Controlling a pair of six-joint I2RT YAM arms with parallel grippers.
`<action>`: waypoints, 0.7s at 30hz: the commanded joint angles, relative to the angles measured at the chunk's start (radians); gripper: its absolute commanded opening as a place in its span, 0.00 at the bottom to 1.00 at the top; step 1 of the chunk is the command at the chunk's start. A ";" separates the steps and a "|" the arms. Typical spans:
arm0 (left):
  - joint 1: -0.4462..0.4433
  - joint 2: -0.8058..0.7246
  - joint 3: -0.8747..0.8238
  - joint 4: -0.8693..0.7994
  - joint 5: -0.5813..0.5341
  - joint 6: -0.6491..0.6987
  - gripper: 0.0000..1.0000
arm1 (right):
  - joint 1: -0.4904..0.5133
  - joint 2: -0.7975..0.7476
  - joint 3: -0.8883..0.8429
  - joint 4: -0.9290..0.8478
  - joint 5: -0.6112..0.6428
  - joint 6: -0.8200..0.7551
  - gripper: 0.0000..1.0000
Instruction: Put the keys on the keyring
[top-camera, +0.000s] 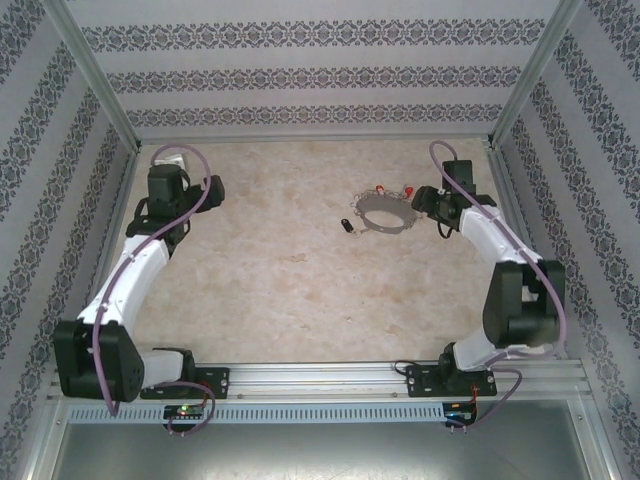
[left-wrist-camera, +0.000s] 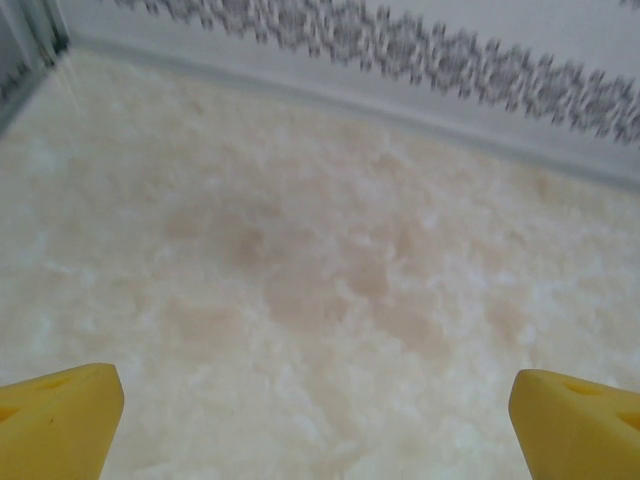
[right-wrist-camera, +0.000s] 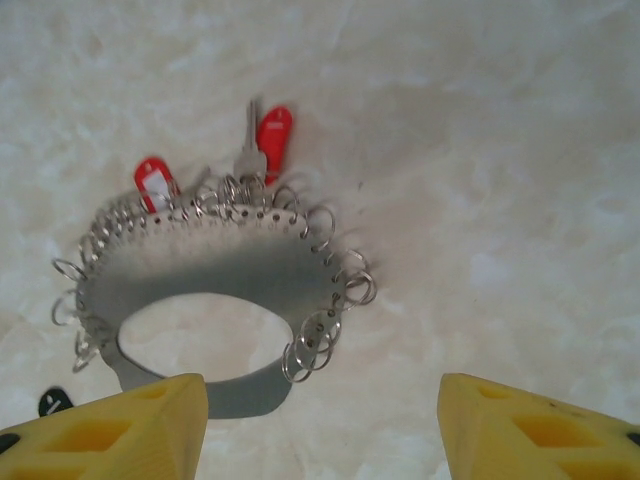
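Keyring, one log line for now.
keyring: on table | black key: loose | right gripper: open, at its near rim | left gripper: open, over bare table

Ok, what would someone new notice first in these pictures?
The silvery keyring, its rim strung with small split rings, lies just right of centre on the table, red-headed keys at its far edge. The right gripper is open beside it; a black-headed key lies apart on its left.

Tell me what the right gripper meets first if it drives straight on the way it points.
Probably the keyring, its near rim lying just ahead of the right gripper, though depth is unclear.
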 joint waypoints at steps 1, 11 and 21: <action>-0.005 0.021 0.029 -0.115 0.072 0.018 1.00 | -0.002 0.085 0.086 -0.125 -0.054 -0.021 0.63; -0.011 0.071 -0.054 -0.022 0.180 0.032 1.00 | -0.006 0.312 0.202 -0.212 -0.115 -0.203 0.62; -0.013 0.069 -0.051 -0.030 0.164 0.028 1.00 | 0.000 0.334 0.254 -0.255 -0.133 -0.090 0.49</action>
